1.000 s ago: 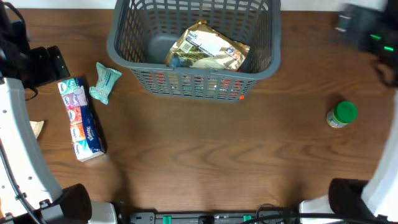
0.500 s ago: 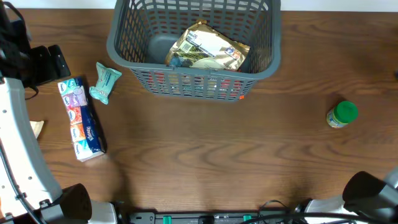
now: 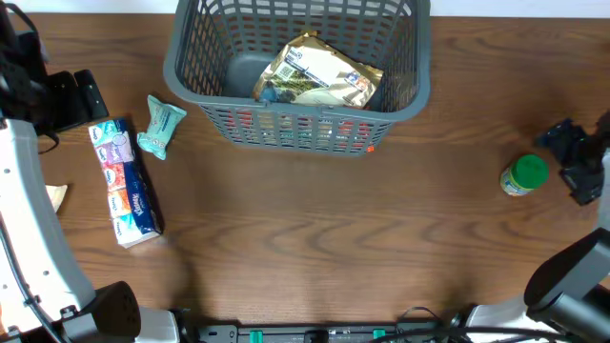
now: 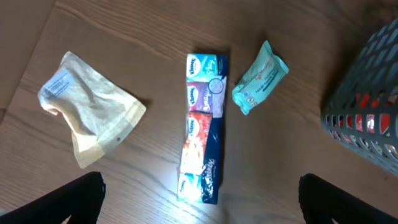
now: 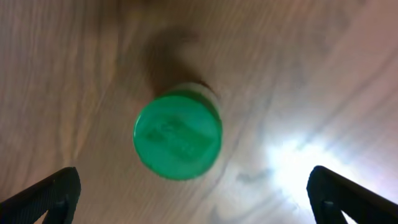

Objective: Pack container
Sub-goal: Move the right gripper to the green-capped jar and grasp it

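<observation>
My right end effector [image 5: 199, 199] hangs with fingers spread wide, just beside the upright green-lidded jar [image 5: 178, 135] on the counter [image 3: 334, 238]. My left end effector [image 4: 202, 196] is likewise spread apart above a strip of tissue packs [image 4: 202, 152], flanked by a teal packet [image 4: 260, 78] and a pale pouch [image 4: 87, 115]. Farther off, at the counter's back edge, sits the container [image 3: 286, 129], a gold packet [image 3: 319, 71] lying inside.

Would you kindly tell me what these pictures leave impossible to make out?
Overhead: red items low in the container, screened by its lattice wall and the gold packet.
Right wrist: the label of the jar, hidden beneath its green lid; the view is blurred.
Overhead: the tan pouch, mostly covered by the left arm.
</observation>
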Motion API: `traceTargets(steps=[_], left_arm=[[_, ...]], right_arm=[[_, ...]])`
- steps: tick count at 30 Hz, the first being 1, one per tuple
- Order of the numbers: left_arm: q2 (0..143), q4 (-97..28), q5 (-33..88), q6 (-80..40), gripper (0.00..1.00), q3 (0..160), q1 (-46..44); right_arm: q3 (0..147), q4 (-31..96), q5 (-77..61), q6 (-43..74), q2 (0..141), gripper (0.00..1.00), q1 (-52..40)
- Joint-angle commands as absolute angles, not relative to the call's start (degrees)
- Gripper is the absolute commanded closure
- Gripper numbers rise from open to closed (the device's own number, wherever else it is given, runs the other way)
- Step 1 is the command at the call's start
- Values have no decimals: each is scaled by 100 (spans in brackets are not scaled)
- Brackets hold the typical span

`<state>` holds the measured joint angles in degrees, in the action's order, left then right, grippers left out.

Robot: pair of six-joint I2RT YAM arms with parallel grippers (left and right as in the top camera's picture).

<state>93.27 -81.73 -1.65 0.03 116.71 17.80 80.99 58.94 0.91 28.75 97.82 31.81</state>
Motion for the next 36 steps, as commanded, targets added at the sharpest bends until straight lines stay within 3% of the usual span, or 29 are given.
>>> traceTargets(steps=[1,26,33,36], left_arm=[[9345,-8197,-141,19,1,11646,1804],[9345,-8204,-145,23,1,11646,1804],[9345,-8202,-145,23,1,11646,1804],[9345,-8202,-145,23,1,11646,1804]], right_arm=[[7723,5559,58,2952,9765,1,3017],[7411,4703,67,2906,10982,1,2917],[7411,4703,106,2906,10984,23,2915],[7411,4720,104,2908,10984,37,2915]])
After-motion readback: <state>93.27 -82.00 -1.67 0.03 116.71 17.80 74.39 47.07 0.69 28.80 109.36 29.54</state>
